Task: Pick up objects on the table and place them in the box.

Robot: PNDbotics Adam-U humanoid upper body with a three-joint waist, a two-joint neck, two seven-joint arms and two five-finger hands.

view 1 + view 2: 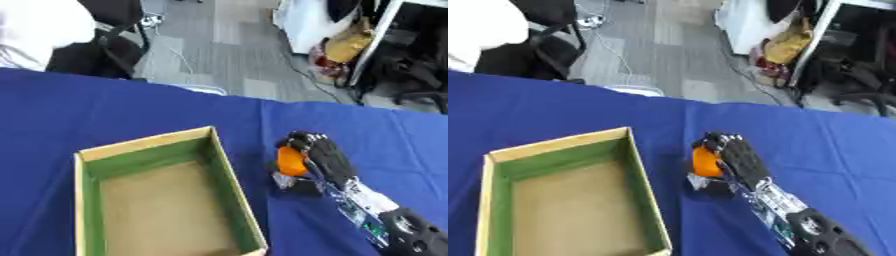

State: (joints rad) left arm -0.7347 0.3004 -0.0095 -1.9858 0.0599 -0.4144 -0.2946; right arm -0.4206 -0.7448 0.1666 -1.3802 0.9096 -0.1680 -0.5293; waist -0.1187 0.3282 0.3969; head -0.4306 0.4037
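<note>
an orange object point(291, 161) sits on blue cloth just right of an open, green-walled box point(229, 177).

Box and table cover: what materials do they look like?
Box: likely wood or thick board, with pale, matte rim edges, green-painted inner walls and a brown floor. Table cover: probably cloth, a uniform matte blue with no glare. The orange object in the right hand is unclear.

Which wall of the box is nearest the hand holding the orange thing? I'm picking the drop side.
The box's right long wall: it runs beside the right hand, curled around the orange object. The other walls lie farther left.
</note>
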